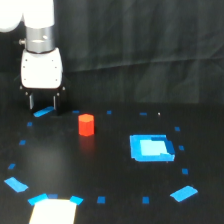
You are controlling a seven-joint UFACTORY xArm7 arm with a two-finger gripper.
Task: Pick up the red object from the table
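Black worktop (115, 200) fills the lower part of the exterior view, dotted with small blue tape squares and carrying a larger bright blue patch (151, 148) toward the view's right. Above its far left part hangs the white gripper (43, 102), its dark fingers (31, 101) pointing down, somewhat apart, with nothing between them. Smallest is the red object (86, 124), upright on the worktop, near the gripper but clear of it, toward the view's right and nearer the camera. By my reading the approach is in hand: the next move calls for shifting over the block, then descending to straddle it.
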